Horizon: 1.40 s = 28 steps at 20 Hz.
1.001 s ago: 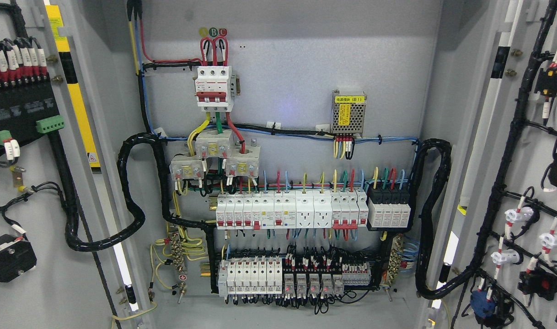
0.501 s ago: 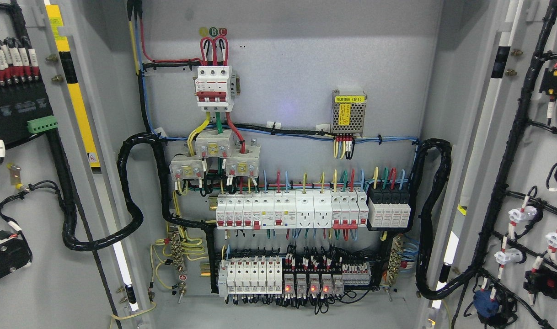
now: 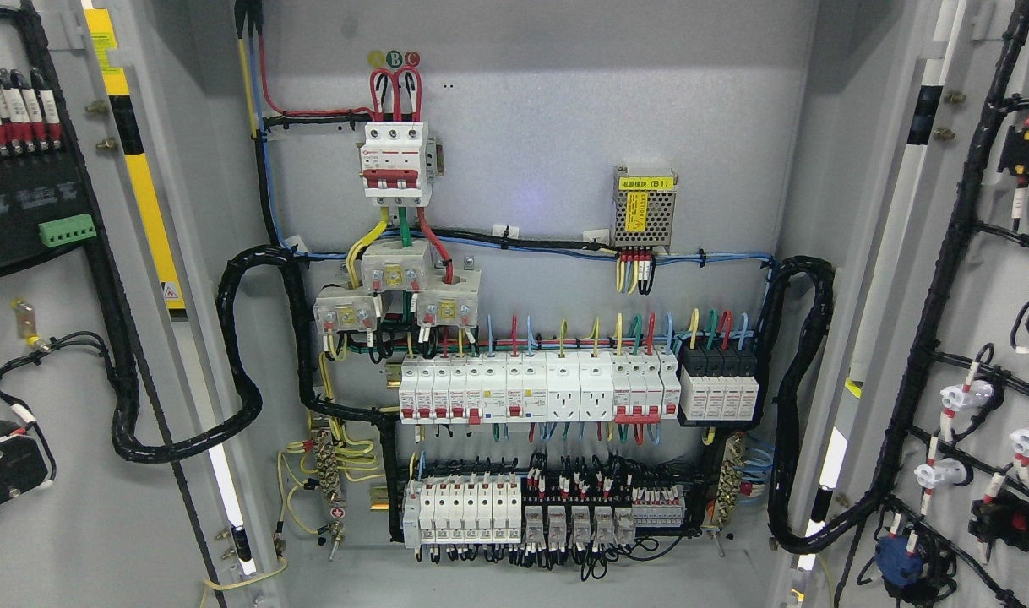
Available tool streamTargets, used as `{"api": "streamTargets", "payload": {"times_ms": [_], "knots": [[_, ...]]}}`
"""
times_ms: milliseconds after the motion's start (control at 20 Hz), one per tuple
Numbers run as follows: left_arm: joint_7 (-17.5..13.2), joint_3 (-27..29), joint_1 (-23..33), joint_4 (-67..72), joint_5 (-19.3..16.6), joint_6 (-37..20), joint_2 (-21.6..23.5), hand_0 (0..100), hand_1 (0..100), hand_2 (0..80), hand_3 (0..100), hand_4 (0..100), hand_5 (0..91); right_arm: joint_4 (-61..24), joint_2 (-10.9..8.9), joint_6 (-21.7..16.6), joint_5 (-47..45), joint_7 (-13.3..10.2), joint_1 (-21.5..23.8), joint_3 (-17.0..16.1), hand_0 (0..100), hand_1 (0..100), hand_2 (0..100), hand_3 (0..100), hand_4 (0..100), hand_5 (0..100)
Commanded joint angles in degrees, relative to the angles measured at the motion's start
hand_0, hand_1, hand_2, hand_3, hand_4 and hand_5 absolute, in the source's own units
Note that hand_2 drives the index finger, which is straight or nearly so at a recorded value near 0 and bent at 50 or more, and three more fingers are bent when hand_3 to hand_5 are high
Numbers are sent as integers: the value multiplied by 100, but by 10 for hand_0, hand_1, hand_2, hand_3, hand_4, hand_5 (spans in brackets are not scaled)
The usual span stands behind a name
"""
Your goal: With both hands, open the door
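Far left: left door (image 3: 50, 523) swung wide open, inner face showing, with a black module (image 3: 24, 198) near the top carrying a row of red-and-white-tagged wires, one green terminal block (image 3: 68, 230), and a black boxy component (image 3: 3, 464) low at the picture's edge. Just right of it: one yellow-and-black strip (image 3: 130, 143) down the cabinet frame, then a thick black cable loom (image 3: 244, 363) looping from door into cabinet. Centre: grey back panel (image 3: 548, 118) of the open cabinet, bearing one three-pole main breaker (image 3: 394, 162) with red levers under three round coloured phase markers; below it three grey transformer blocks (image 3: 396, 291) clustered together, touching. Right of these, higher: one small perforated power supply (image 3: 644, 207) with a yellow label. Lower: two rows of rail devices, the upper row (image 3: 538, 387) of white breakers with two sockets in the middle and four black-topped units at its right end, the lower row (image 3: 544, 511) of white breakers, then black-and-grey relays. Further right: second black loom (image 3: 797, 405) curving to the right door (image 3: 979, 321), also fully open, with a black harness branching to several white and black fittings, exact number unclear at the edge. No robot hand anywhere in view, so open or closed cannot be told.
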Motion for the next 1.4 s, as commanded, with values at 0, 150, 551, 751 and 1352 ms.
{"api": "streamTargets", "payload": {"times_ms": [0, 150, 551, 751, 1352], "knots": [[-4, 5, -71, 393, 10, -1, 325, 120, 556, 0, 0, 0, 0, -120, -72, -8, -4, 11, -20, 200, 0, 500, 40, 0, 0, 0], [4, 5, -71, 314, 10, -1, 307, 120, 556, 0, 0, 0, 0, -146, -98, -8, -3, 11, -29, 262, 0, 500, 40, 0, 0, 0], [39, -513, 78, -626, -25, -18, 272, 120, 556, 0, 0, 0, 0, -173, -72, -8, -12, 19, -21, 306, 0, 500, 40, 0, 0, 0], [311, -873, 175, -1179, -25, -27, 281, 120, 556, 0, 0, 0, 0, -173, -72, -17, -12, 19, -29, 578, 0, 500, 40, 0, 0, 0], [1260, -3218, 1009, -1814, -533, -739, -167, 120, 556, 0, 0, 0, 0, 501, 25, 36, 469, 37, -125, 2404, 0, 500, 40, 0, 0, 0]]}}
